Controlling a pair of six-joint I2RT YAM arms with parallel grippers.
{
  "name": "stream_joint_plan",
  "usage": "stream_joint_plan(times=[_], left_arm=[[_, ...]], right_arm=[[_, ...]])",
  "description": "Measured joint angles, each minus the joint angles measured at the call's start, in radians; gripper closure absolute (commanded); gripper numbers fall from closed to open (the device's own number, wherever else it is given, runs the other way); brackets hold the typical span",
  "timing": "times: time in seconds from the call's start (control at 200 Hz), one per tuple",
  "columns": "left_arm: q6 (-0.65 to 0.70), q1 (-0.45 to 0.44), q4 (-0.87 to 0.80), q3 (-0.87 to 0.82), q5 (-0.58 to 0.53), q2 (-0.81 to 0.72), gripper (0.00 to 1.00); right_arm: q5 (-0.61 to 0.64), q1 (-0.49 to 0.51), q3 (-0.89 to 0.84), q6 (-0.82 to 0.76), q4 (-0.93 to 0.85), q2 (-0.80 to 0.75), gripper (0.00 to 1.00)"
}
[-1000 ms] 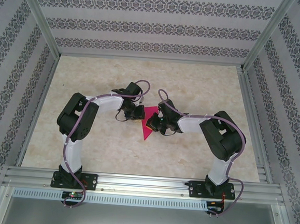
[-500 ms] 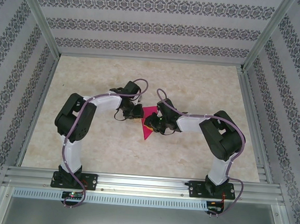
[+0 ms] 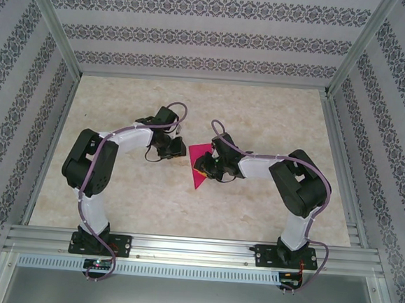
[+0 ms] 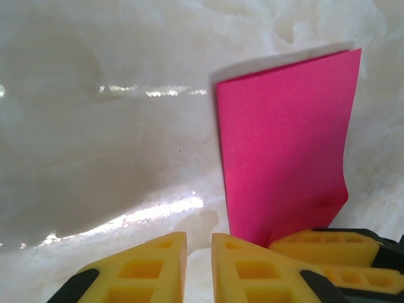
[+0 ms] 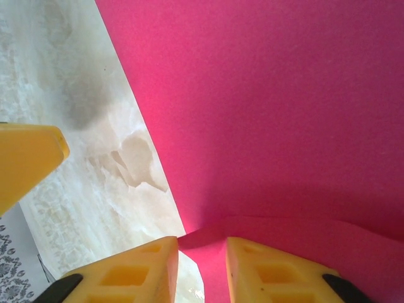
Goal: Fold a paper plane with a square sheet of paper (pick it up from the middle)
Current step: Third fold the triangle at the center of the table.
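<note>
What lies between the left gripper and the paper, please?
Bare table: in the top view, a short stretch of it separates the left gripper from the paper.

Square sheet of paper [image 3: 198, 171] plain magenta-pink, unmarked, table [image 3: 261, 114] cream with marbled veining, walls [image 3: 197, 37] white with grey-black floral stripe bands, arms [image 3: 257, 167] black and white, fingers [image 4: 252, 268] yellow, frame [image 3: 181, 247] silver

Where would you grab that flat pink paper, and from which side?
Probably at the lifted edge nearest the right claw, coming in low from that side. The pink paper lies flat on the table nearly everywhere, leaving nothing to pinch. There, though, it seems to curl up off the surface, so one finger could slip underneath.
</note>
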Motion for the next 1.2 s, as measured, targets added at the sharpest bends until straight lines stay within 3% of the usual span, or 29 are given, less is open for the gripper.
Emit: stream_joint_plan(times=[0.415, 0.799, 1.199], left_arm=[[-0.002, -0.018, 0.030, -0.020, 0.087, 0.000, 0.88], [-0.006, -0.099, 0.045, -0.033, 0.159, 0.001, 0.98], [-0.006, -0.106, 0.045, -0.032, 0.148, 0.040, 1.00]], right_arm=[[0.011, 0.000, -0.009, -0.001, -0.005, 0.005, 0.99], [0.011, 0.000, -0.009, -0.001, -0.006, 0.005, 1.00], [0.010, 0.000, -0.009, -0.001, -0.005, 0.005, 1.00]])
